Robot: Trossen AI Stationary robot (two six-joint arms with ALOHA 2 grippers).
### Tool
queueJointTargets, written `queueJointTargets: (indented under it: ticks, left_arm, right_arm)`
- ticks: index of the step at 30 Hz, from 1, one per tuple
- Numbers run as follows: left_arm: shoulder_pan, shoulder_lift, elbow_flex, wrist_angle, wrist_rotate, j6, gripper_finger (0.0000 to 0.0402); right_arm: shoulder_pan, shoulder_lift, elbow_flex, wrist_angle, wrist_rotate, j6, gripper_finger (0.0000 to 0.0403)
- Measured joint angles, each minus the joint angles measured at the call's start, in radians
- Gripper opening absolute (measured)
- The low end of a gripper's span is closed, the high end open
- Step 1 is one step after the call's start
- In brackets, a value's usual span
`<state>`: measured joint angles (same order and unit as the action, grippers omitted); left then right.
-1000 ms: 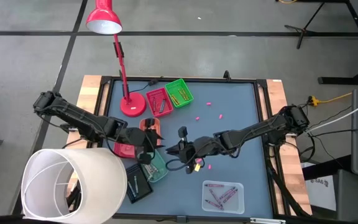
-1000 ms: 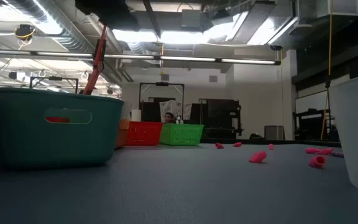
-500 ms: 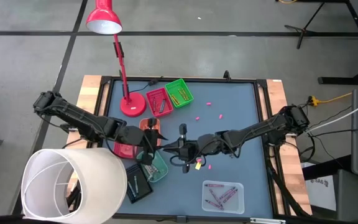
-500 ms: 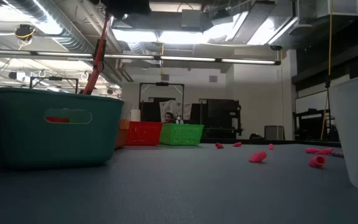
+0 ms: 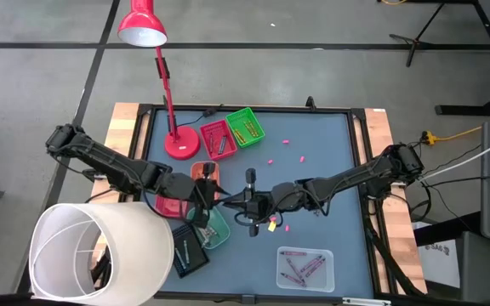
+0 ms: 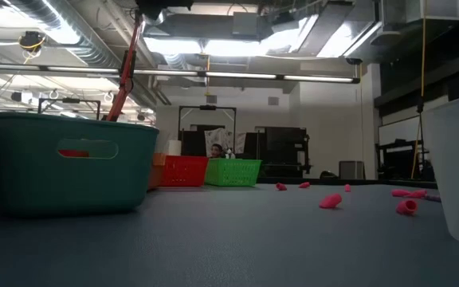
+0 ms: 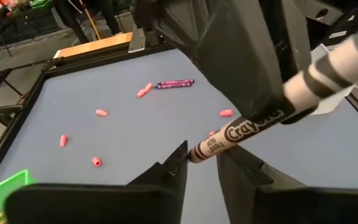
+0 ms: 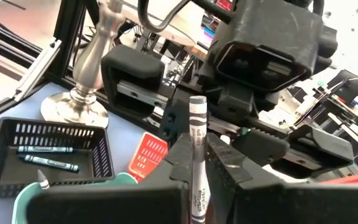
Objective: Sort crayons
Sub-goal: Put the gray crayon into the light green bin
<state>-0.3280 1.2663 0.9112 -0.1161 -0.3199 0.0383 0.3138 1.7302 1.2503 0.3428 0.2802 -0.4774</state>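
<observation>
Crayon (image 8: pixel 197 155) bridges both pincers, right pincer (image 5: pixel 243 202) gripping it mid-table.

Red desk lamp (image 5: pixel 154 51) at table's back-left, white lampshade (image 5: pixel 100 252) front-left, coloured trays nr centre

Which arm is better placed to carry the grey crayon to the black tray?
Left, probably. The grey paper-wrapped crayon is held in the right gripper, but its end sits between the left gripper's open fingers, and the black slatted tray lies on the left arm's side.
</observation>
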Motion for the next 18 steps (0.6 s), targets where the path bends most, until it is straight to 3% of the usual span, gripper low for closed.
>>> queueJointTargets:
  ticks: [18]
  left_arm:
    - [-0.014,0.000,0.000,-0.004,-0.002,-0.001,0.0017]
  right_arm:
    - [0.000,0.000,0.000,-0.001,0.038,0.002,0.0030]
